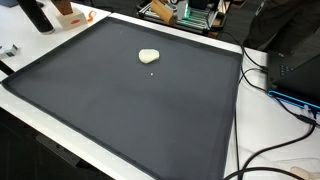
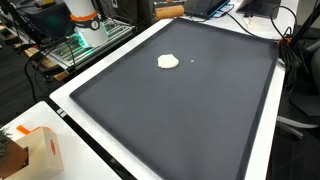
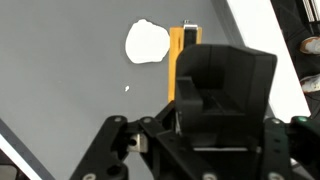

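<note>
Only the wrist view shows my gripper [image 3: 214, 62]; the arm's white base shows at the edge of the second exterior view. Its dark fingers stand wide apart around a thick yellow-orange object [image 3: 175, 62] with a black end, which sticks out past them. The object does not lie on the mat in either exterior view, so it is up in the gripper. A small cream-white lump [image 3: 146, 42] lies on the black mat [image 3: 60, 80] below, to the left of the held object. The same lump [image 1: 149, 56] [image 2: 168, 62] sits toward the far part of the mat in both exterior views.
The black mat [image 1: 120, 110] [image 2: 190, 120] covers a white table [image 1: 258, 120]. A tiny white crumb [image 3: 126, 88] lies near the lump. Cables [image 1: 285, 95] run along one side. Electronics [image 1: 185, 12] and a box [image 2: 35, 150] stand off the mat.
</note>
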